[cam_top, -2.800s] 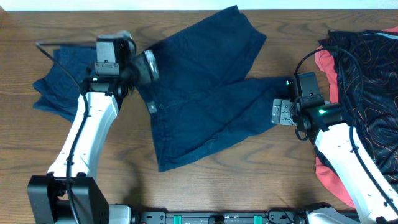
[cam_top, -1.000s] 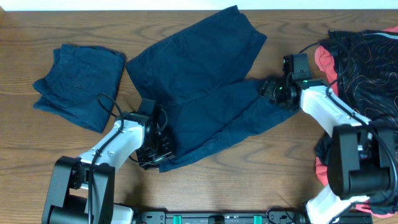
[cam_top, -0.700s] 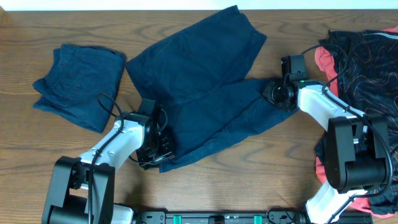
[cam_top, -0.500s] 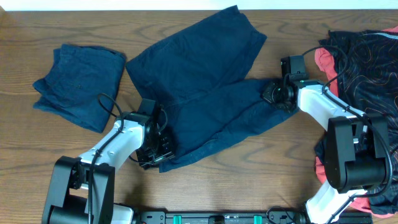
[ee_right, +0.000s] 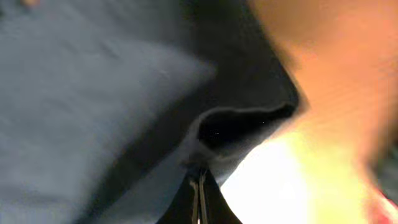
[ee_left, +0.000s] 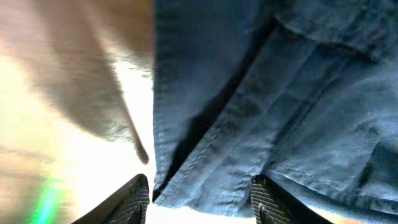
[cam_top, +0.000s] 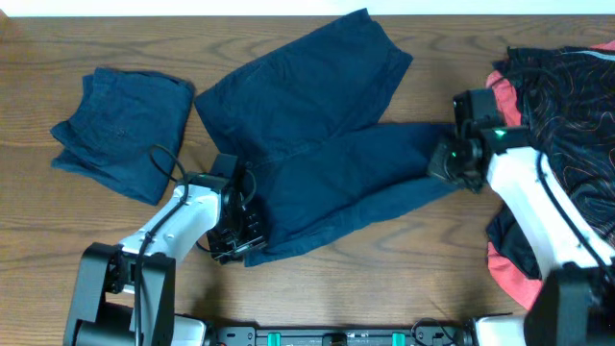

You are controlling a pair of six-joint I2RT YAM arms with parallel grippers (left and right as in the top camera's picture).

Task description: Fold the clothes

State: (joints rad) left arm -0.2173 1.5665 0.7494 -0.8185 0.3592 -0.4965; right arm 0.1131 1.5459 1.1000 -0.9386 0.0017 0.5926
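I count two navy garments on the wooden surface [cam_top: 404,279]. One is the folded shorts [cam_top: 120,125], a rumpled bundle at the far left, close beside my left arm. The other is the spread shorts [cam_top: 307,144], lying open across the middle with two wide legs, one reaching toward the top edge and one stretched out to the right. My left jaws sit at the lower left corner of the spread shorts, by the waistband end. In the left wrist view they stand wide, the two fingers [ee_left: 134,199] far apart, and the stitched hem [ee_left: 217,155] lies between them, not squeezed. My right jaws are at the right end of the stretched leg. In the right wrist view they are pressed together to a thin line, pinching a fold of that navy cloth [ee_right: 124,93], which bulges up into a small loop just above the tips. At the right edge of the surface lies one heap of other clothing, a dark patterned cloth [cam_top: 567,106] over a red cloth [cam_top: 502,269], just beside my right arm.
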